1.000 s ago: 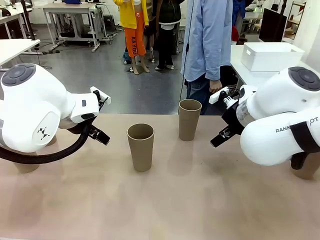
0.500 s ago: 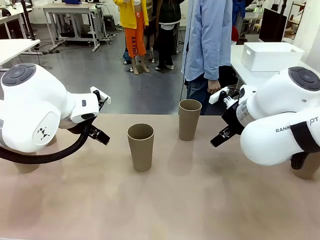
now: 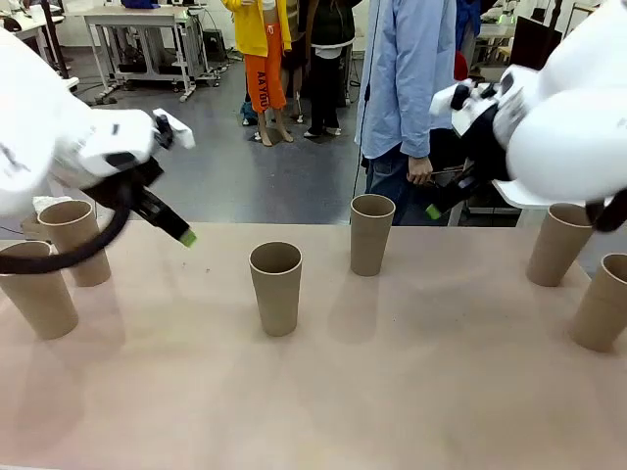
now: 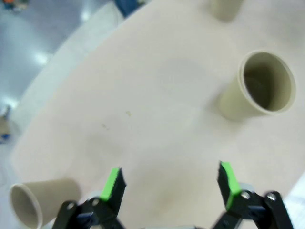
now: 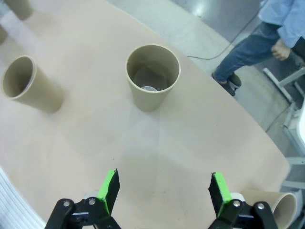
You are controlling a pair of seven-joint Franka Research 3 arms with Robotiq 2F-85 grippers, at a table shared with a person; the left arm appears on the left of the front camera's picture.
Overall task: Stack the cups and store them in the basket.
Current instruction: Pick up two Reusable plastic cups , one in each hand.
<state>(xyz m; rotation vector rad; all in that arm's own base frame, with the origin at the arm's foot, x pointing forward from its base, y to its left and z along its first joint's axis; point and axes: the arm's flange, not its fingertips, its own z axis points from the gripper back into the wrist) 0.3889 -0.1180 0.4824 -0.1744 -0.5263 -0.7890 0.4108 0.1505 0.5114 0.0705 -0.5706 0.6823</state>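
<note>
Arms have lifted, baring cups [image 3: 39, 289] left and right of the middle cup [image 3: 275, 287]; all stand upright, mouths up. Left end effector [image 4: 169, 183] and right end effector [image 5: 164, 188] gape wide.

No text, label, brand, number or sign can be read on the table. The cups [image 3: 275, 287] have plain walls with no print.
</note>
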